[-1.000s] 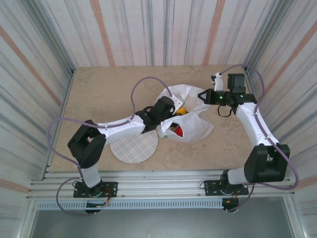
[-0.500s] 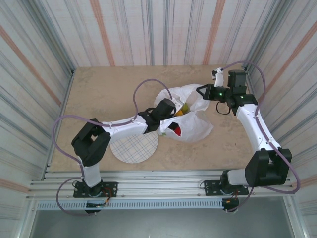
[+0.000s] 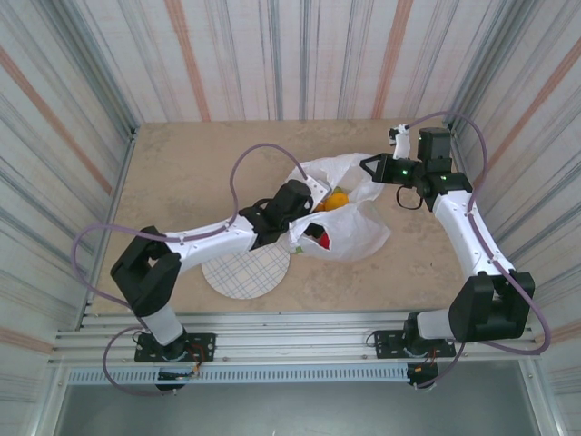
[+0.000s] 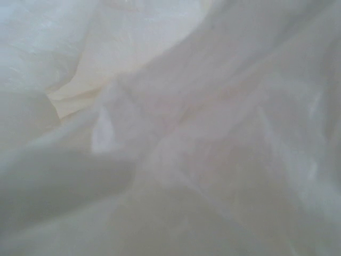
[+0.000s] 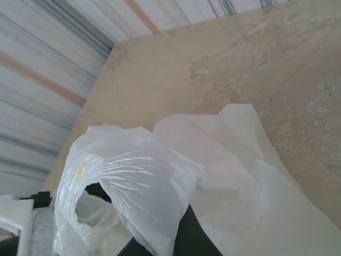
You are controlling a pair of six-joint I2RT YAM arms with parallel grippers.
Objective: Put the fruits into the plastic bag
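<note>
Our right tool (image 3: 367, 167) is gripping the rim of the plastic bag (image 3: 361, 234). Our left tool (image 3: 314, 191) is sitting in its mouth near the fruits (image 3: 335, 199); we cannot tell its grip.

The bench (image 3: 191, 173) lies bare left of and behind the plastic bag (image 3: 349, 232), open to a pass from above; the bag's mouth is crowded by the left gripper (image 3: 315, 194) and an orange fruit (image 3: 336, 198); the right gripper (image 3: 369, 169) blocks the far rim; the plaid plate (image 3: 245, 270) lies just beside the bag, partly under the left arm; striped walls (image 3: 91, 109) close three sides.
</note>
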